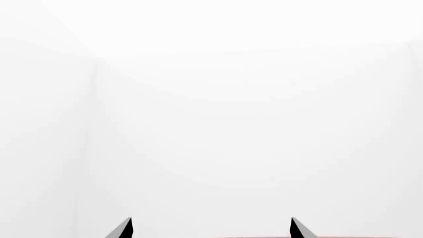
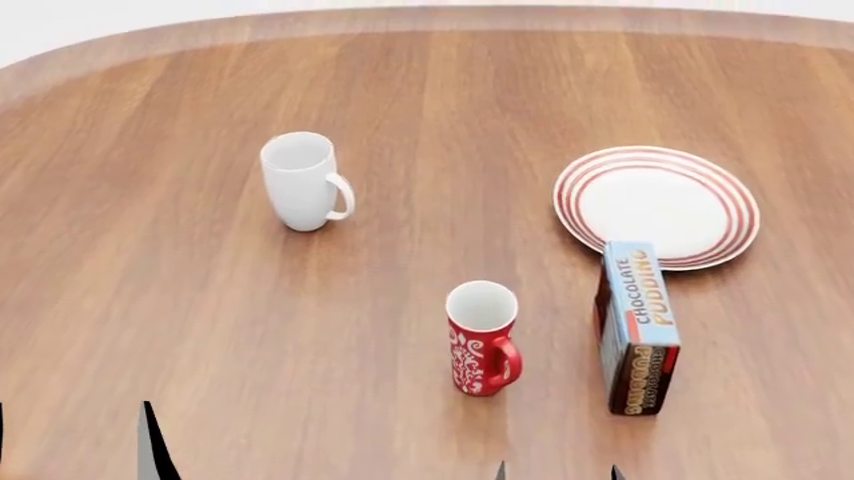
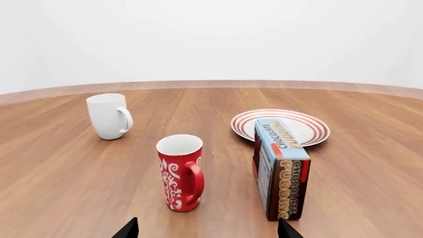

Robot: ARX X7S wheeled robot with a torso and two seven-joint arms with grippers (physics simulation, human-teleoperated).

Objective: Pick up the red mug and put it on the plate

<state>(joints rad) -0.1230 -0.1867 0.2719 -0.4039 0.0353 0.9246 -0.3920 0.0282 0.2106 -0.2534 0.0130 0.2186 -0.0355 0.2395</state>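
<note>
Glossy ceramic red mug (image 2: 481, 340), smooth wooden table (image 2: 400, 100)

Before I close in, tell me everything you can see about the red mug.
The red mug is tall and slim, glossy like glazed ceramic, red with white ornamental swirls outside and white inside. It looks empty. It stands upright on the wooden table, touching nothing else, its red loop handle turned toward the chocolate pudding box beside it. The plate lies beyond that box. Neither gripper is touching it.

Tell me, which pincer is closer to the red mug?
The right pincer. It sits just in front of the red mug, which shows in its wrist view. The left pincer is farther off to the mug's left, its camera seeing mostly white.
</note>
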